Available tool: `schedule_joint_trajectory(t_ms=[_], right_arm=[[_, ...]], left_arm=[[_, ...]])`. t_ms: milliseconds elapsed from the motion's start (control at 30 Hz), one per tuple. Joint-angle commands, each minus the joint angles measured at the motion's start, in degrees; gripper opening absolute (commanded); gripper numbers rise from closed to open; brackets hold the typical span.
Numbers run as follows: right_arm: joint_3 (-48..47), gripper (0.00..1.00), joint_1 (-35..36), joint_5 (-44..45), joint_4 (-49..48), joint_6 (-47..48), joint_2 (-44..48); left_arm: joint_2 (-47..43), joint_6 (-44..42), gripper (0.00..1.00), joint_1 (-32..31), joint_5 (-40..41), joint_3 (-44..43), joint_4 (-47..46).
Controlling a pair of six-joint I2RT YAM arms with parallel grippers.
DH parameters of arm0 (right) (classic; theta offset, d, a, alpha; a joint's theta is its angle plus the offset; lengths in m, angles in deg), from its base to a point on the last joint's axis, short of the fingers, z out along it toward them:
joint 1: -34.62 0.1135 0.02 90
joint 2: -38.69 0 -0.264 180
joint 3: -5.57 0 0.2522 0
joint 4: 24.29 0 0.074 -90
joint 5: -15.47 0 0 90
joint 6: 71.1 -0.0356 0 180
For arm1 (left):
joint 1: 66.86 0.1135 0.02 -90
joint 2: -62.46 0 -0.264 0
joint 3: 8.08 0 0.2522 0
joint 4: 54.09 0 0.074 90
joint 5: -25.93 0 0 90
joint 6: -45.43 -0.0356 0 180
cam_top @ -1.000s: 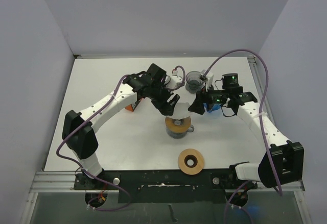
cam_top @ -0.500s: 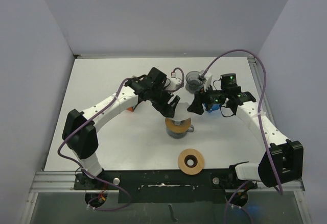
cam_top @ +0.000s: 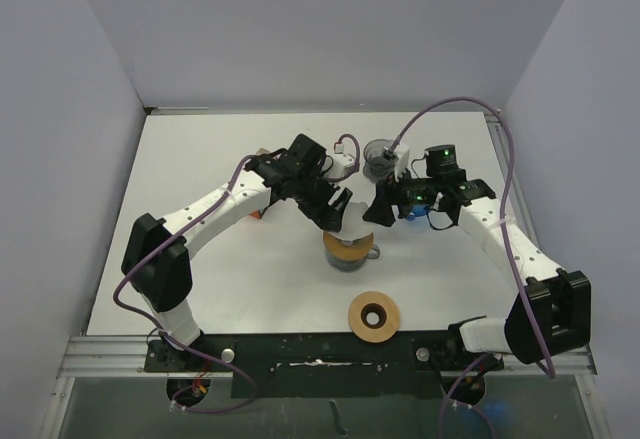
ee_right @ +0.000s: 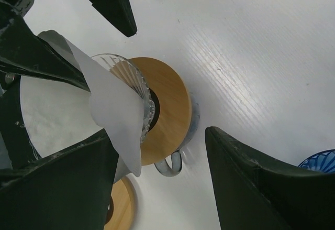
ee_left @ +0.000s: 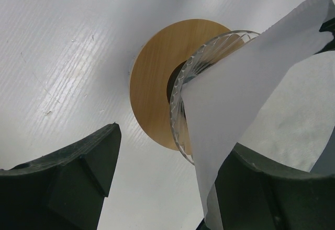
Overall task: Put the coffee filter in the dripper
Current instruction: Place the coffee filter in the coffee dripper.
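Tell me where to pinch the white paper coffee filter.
Likely its raised upper edge, from above: the white paper coffee filter is spread open above the ribbed glass dripper, its lower part against the rim, leaving both faces free only up top.

Left arm [cam_top: 205,204] and right arm [cam_top: 500,244]: white tubular links joined by black housings, a purple cable [cam_top: 470,100] looping along each. Green lamps [cam_top: 443,150] glow at the right wrist. Left gripper [cam_top: 337,211] and right gripper [cam_top: 378,207] bear dark, matte, wedge-shaped fingers [ee_left: 78,172].
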Motion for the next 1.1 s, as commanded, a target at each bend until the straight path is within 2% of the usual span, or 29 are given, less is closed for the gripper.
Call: schedule_joint_trajectory(t_ms=[0, 367, 1067], right_arm=[[-0.48, 0.65, 0.96, 1.38, -2.6, -0.3, -0.73], [0.48, 0.61, 1.94, 3.53, -3.42, -0.48, -1.43], [4.5, 0.62, 3.18, 3.86, -8.2, -3.55, -1.77]], left_arm=[[-1.21, 0.68, 0.66, 0.15, -1.12, -0.63, -2.93], [0.01, 1.55, 0.66, -0.12, -0.58, -0.41, -3.64], [0.14, 3.05, 0.66, -0.98, 0.81, 3.2, -7.57]])
